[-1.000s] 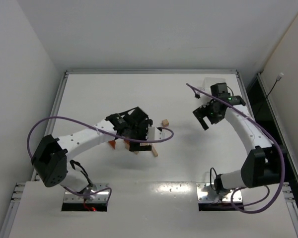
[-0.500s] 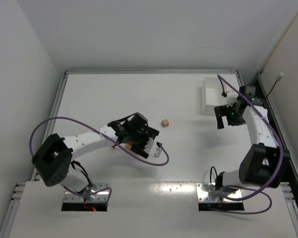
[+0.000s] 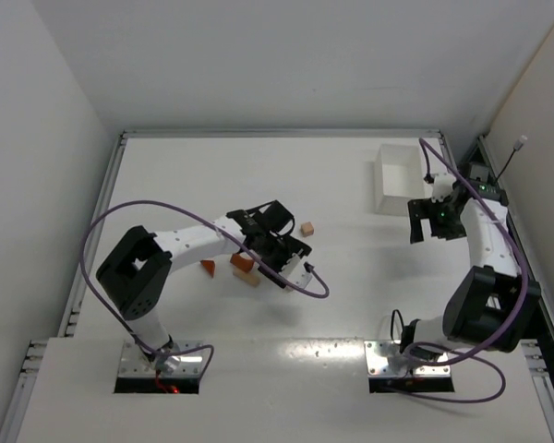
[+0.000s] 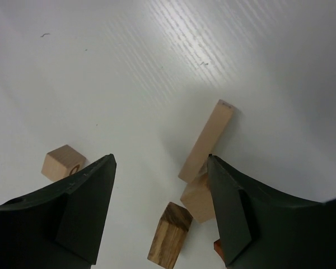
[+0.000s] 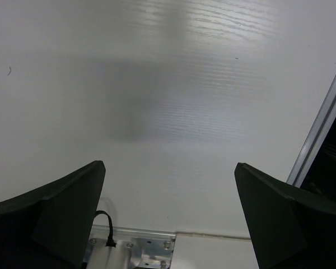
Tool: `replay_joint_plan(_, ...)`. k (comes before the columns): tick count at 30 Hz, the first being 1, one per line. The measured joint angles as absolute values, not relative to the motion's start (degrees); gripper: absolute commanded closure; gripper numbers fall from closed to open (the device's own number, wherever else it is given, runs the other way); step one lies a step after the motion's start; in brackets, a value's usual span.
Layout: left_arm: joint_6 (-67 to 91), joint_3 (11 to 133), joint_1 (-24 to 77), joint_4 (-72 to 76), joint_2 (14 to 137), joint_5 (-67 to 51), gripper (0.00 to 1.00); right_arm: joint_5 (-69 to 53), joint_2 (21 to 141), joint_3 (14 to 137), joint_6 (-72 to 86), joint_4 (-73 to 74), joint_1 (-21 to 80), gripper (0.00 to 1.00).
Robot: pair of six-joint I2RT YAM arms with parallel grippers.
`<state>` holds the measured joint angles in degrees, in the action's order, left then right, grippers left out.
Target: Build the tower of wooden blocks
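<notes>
The wood blocks lie loose on the tabletop [image 3: 351,305], left of the middle, and are not stacked. A long pale bar [image 4: 207,139] lies flat, and one end touches a short pale block [image 4: 197,197]. A brown block [image 4: 169,234] sits just beside that one. A red wedge [image 3: 208,268] lies a little to the left of the pile. A pale cube [image 4: 62,162] sits alone, apart from the others.

The left claw [image 4: 159,162] hangs over the pile. Its two fingers are apart and hold nothing. The cube is just outside one finger.

The right claw [image 5: 169,165] is far to the right, near the white tray [image 3: 392,198]. Its fingers are wide apart, with only tabletop under them.
</notes>
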<state>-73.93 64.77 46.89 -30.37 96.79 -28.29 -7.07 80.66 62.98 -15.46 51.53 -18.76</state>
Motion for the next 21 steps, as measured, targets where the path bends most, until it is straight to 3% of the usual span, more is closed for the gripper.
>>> replay_joint_plan(10,-81.3,65.7,46.0,-40.9,97.5,-30.2,0.37,-8.2,80.7,63.0,-15.5,51.5,-21.3,0.00)
replay_joint_plan(21,-84.3,67.0,45.9,-42.7,102.3,-30.7,0.37,-10.2,80.7,61.4,-16.1,52.4,-22.8,0.00)
